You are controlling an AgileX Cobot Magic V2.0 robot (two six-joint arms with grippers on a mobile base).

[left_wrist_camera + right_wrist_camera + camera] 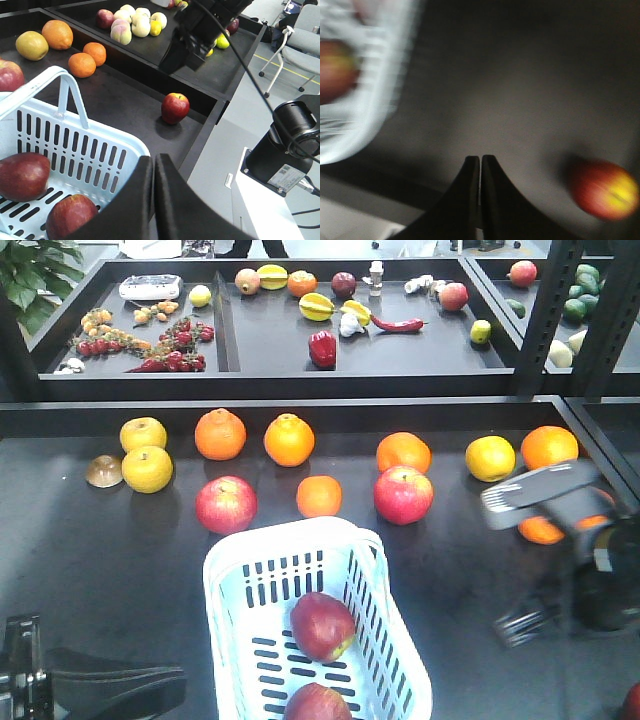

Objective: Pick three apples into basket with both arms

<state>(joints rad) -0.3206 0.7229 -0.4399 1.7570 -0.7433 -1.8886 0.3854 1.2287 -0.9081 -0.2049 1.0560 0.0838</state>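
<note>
Right now both my end effectors are closed and empty. My left end effector (154,165) has its fingers pressed flat together, hanging just outside the near corner of the basket (107,131). My right end effector (480,167) is likewise pinched closed, over bare dark bench (520,90); its view is badly blurred.

Two apples already lie in the basket. From the front view, one apple (322,625) rests on the slotted floor near the middle, and a second apple (317,703) sits just in front of it at the picture's lower edge. My left wrist camera shows the same pair, side by side and close together, though I cannot tell whether they touch.

A third apple (175,107) stands alone on the bench, near its edge and well apart from the basket. My right wrist view shows it as a red and yellow smear (605,190) to the right of my closed fingers and apart from them.

Farther back on the bench, two more red apples (226,504) (403,494) sit among oranges (289,440) and yellow fruits (146,468). My right arm (540,495) shows blurred at the right side.
</note>
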